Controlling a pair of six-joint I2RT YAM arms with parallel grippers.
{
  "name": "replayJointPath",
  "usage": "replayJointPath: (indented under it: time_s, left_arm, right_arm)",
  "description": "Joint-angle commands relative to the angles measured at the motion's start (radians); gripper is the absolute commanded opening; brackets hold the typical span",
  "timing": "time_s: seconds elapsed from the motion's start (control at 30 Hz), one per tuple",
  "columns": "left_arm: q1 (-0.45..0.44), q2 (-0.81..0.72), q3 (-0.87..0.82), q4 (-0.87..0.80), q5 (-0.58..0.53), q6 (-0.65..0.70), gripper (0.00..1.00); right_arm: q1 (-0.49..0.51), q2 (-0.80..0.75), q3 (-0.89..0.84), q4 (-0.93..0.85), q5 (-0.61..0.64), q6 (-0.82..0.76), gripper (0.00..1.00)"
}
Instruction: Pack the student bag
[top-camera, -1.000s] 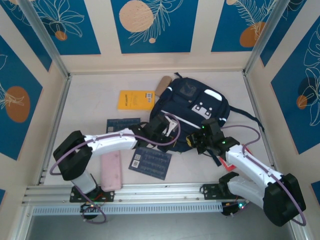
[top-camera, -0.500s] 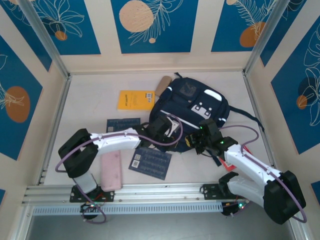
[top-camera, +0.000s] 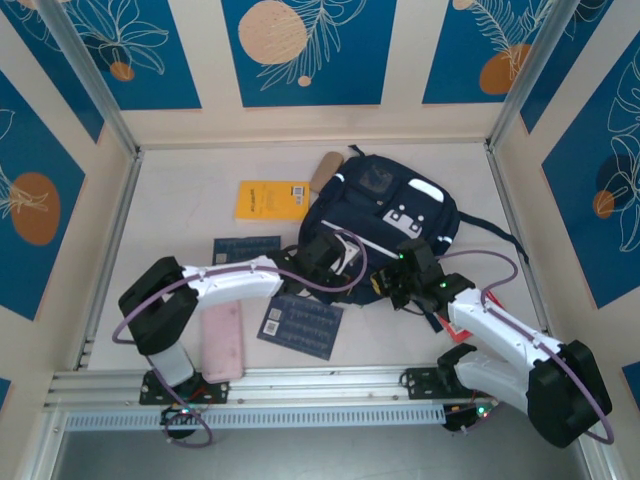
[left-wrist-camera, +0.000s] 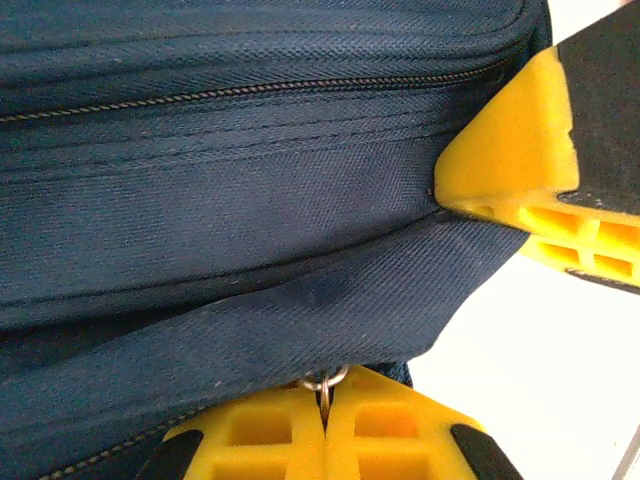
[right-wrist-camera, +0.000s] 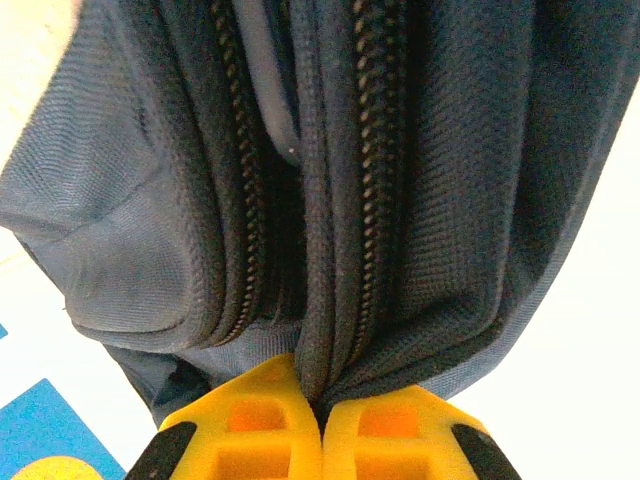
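Blue-panelled walls ring a pale table; the bag (top-camera: 385, 220) lies back-right, its visible zips closed. Left gripper (left-wrist-camera: 323, 405) pinches a zip ring (left-wrist-camera: 323, 383), and right gripper (right-wrist-camera: 321, 405) is clamped on a bag seam. Yellow book (top-camera: 271, 199), blue books (top-camera: 301, 325) and pink case (top-camera: 223, 341) lie outside, so packing looks barely begun.

Student bag (top-camera: 385, 215): navy backpack, white stripes, lying flat, front pockets up, straps trailing right.

Dark navy student bag (top-camera: 385, 215), white stripes; yellow booklet (top-camera: 271, 199); pink pouch (top-camera: 222, 340).
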Motion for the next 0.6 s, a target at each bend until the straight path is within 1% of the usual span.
replayJointPath:
  time_s: [0.0, 0.13, 0.33, 0.47, 0.57]
  left_arm:
    - [0.004, -0.065, -0.007, -0.062, -0.039, 0.025, 0.00]
    - [0.024, -0.111, -0.035, -0.101, -0.057, 0.035, 0.00]
    - [0.086, -0.154, -0.067, -0.135, -0.057, 0.036, 0.00]
    - [0.131, -0.172, -0.082, -0.136, -0.040, 0.013, 0.00]
    - [0.143, -0.174, -0.080, -0.135, -0.027, 0.009, 0.00]
  right_arm:
    - [-0.019, -0.023, 0.010, -0.113, 0.081, -0.045, 0.00]
    - [-0.049, -0.043, 0.016, -0.161, 0.106, -0.077, 0.00]
    - [-0.102, -0.076, 0.032, -0.220, 0.138, -0.133, 0.00]
    - [-0.163, -0.094, 0.051, -0.269, 0.149, -0.182, 0.00]
    - [-0.229, -0.110, 0.062, -0.282, 0.136, -0.227, 0.00]
